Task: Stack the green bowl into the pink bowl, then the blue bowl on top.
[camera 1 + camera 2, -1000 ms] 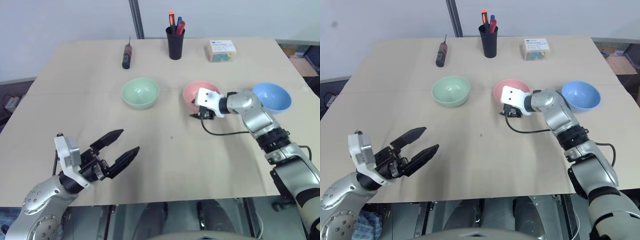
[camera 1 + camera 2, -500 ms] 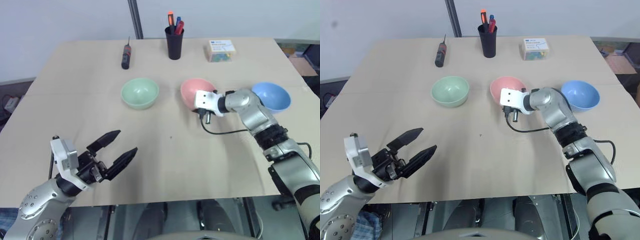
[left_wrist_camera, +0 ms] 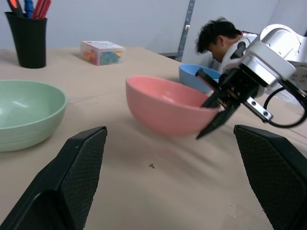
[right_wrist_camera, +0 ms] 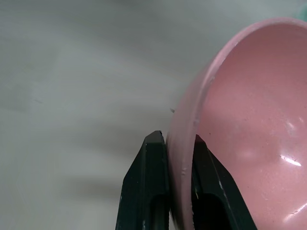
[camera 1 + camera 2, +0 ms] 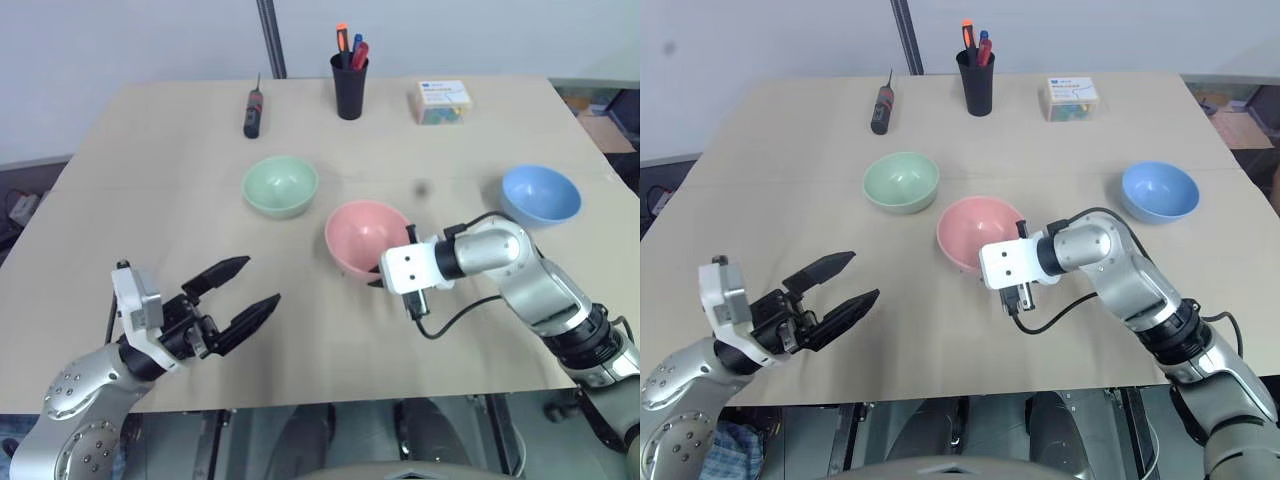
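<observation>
Right wrist view: pink bowl (image 4: 230, 124) is clamped by right hand (image 4: 177, 143), dragged nearer, at five o'clock of green bowl (image 5: 280, 185).

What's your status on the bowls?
Right gripper shut on pink plastic bowl rim. Left gripper open, empty. Green bowl, blue bowl unstacked. Nothing between.
</observation>
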Motion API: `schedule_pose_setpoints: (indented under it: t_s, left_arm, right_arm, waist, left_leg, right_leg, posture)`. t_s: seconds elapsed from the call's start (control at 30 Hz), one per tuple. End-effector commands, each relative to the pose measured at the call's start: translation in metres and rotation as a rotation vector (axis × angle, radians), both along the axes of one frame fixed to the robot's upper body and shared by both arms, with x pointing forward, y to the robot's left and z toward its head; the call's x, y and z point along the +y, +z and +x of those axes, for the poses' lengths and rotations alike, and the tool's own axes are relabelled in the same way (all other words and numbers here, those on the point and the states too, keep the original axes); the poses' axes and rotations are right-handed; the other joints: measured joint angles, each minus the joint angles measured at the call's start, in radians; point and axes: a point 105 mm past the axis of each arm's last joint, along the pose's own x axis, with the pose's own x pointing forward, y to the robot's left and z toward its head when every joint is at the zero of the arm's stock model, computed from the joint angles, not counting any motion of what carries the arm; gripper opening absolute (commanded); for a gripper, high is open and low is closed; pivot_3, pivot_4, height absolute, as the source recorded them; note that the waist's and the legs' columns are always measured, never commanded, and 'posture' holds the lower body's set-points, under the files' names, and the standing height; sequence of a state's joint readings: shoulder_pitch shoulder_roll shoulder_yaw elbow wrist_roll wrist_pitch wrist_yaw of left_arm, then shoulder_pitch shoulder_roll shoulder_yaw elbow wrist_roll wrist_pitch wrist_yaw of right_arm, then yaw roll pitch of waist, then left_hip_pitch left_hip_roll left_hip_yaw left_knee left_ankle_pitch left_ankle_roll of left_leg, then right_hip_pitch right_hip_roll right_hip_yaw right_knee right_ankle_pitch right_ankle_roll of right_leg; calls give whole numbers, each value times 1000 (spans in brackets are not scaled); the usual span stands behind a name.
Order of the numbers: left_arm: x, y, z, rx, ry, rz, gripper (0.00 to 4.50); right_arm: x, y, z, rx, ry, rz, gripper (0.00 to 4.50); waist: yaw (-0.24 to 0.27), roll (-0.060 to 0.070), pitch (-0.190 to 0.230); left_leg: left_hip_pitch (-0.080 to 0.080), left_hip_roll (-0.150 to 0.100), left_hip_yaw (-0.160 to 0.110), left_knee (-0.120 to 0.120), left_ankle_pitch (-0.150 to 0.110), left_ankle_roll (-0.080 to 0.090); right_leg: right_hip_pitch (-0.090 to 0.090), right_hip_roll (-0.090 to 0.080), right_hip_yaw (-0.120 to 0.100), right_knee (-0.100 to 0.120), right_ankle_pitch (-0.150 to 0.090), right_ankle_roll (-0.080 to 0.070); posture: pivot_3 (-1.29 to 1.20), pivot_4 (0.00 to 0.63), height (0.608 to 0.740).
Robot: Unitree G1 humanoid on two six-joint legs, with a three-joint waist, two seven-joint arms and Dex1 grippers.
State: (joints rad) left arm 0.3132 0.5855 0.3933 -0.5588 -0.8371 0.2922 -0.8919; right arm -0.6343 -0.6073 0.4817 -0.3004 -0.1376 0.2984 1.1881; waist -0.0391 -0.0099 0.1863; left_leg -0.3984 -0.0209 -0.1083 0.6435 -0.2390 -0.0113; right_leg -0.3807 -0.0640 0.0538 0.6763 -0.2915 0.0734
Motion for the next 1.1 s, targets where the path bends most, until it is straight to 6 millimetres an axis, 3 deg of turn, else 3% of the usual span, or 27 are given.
schedule_pose_setpoints:
  t_s: [0.03, 0.1, 0.13, 0.17, 0.2, 0.37, 0.5, 0.53, 0.67, 0.87, 1.1]
  left_arm:
    - [-1, 3, 3, -20, -26, 18, 4500]
    - [-1, 4, 5, -23, -28, 20, 4500]
    - [-1, 4, 6, -24, -26, 20, 4500]
    - [0, 4, 6, -25, -24, 20, 4500]
    - [-1, 3, 7, -26, -25, 26, 4500]
    - [4, 7, 22, -49, 43, 69, 4500]
    - [13, 13, 51, -116, 188, 221, 4500]
    - [16, 7, 61, -53, 215, 242, 4500]
    - [22, 7, 86, -54, 260, 358, 4500]
    - [30, 20, 139, -96, 313, 461, 4500]
    - [15, 22, 180, -175, 211, 596, 4500]
  right_arm:
    - [1, 4, -1, -99, 17, -31, 404]
    - [-2, 3, -1, -121, 29, -53, 971]
    - [-3, 3, -1, -126, 32, -61, 1556]
    - [-4, 2, -1, -128, 33, -65, 1705]
    - [-6, 4, 0, -134, 27, -66, 2251]
    - [-20, 36, 3, -35, -79, 82, 4314]
    - [-37, 69, 1, 156, -163, 316, 4414]
    - [-44, 77, -1, 219, -176, 404, 4414]
    - [-75, 93, 2, 290, -248, 647, 4414]
    - [-130, 85, 4, 242, -403, 806, 4414]
    - [-159, 68, 1, 195, -494, 808, 4414]
  waist:
    - [0, 0, 0]
    - [1, 0, 0]
    - [1, 0, 0]
    - [1, 0, 0]
    - [0, 0, 0]
    - [3, 0, 0]
    - [9, 0, 0]
    - [10, 0, 0]
    - [18, 0, 0]
    - [26, 0, 0]
    - [15, 0, 0]
  left_leg:
    - [0, 0, 0, 0, 0, 0]
    - [0, 0, -1, 0, 0, 0]
    - [0, 0, -1, 0, 0, 0]
    - [0, 0, -1, 0, 0, 0]
    - [0, 0, -1, 0, 0, 0]
    - [0, 0, -1, 0, 0, 0]
    - [0, -1, -4, 0, 0, 0]
    - [0, -2, -4, 0, 0, 0]
    - [0, -3, -4, 0, 0, 0]
    - [-1, -4, 1, -1, 0, 0]
    - [-1, -4, 4, 0, 0, 0]
  right_leg:
    - [0, 0, -1, 0, 0, 0]
    - [0, 0, -1, 0, 0, 0]
    - [0, 0, -1, 0, 0, 0]
    - [0, 0, -1, 0, 0, 0]
    - [0, 0, -1, 0, 0, 0]
    - [0, 0, -1, 0, 0, 0]
    - [2, 0, -2, 0, 0, 0]
    - [2, 0, -3, 0, 0, 0]
    - [2, 0, -3, -1, 0, 0]
    - [1, 0, -4, -1, 0, 0]
    - [1, 0, -2, -1, 0, 0]
  posture:
    - [0, 150, 740]
    - [0, 150, 740]
    - [0, 150, 740]
    - [0, 150, 740]
    - [0, 150, 740]
    - [0, 150, 740]
    - [0, 150, 740]
    - [0, 150, 740]
    - [0, 150, 740]
    - [0, 150, 740]
    - [0, 150, 740]
